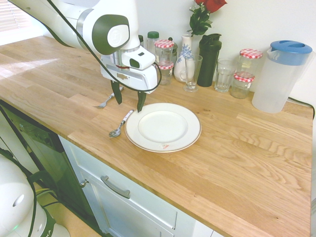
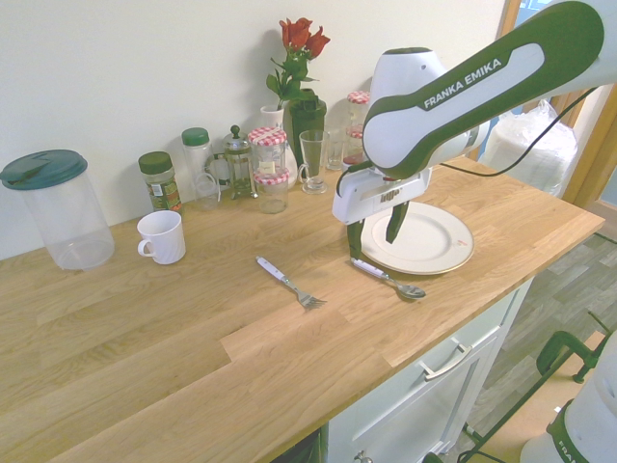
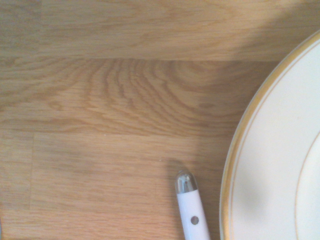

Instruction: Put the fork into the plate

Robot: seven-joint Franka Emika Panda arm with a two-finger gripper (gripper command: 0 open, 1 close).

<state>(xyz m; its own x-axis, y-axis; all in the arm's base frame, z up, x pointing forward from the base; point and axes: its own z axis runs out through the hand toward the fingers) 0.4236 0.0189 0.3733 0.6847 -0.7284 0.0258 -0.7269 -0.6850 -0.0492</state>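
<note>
The fork lies flat on the bare wood of the desk, tines toward the near edge in the second exterior view, its pale handle pointing back toward the wall. Nothing touches it. In the first exterior view its tines, neck and part of its handle show, poking out from behind the pincer's dark fingers. It is well apart from the plate, with the spoon between the two.

The spoon rests just beside the plate's rim, bowl toward the desk's front edge, white handle running back along the rim. In the wrist view the end of that handle with its silver cap lies close to the gold-lined edge of the plate, a thin strip of wood between them.

The plate sits empty and flat near the front of the desk, a small red mark on its near rim.

The pincer hangs just above the wood beside the plate, over the spoon's handle end, its two fingers spread apart and holding nothing.

Along the wall stand a vase of red roses, glasses, a drinking glass, jars with checked lids, a dark flask, a white mug and a clear jug with a blue lid.
</note>
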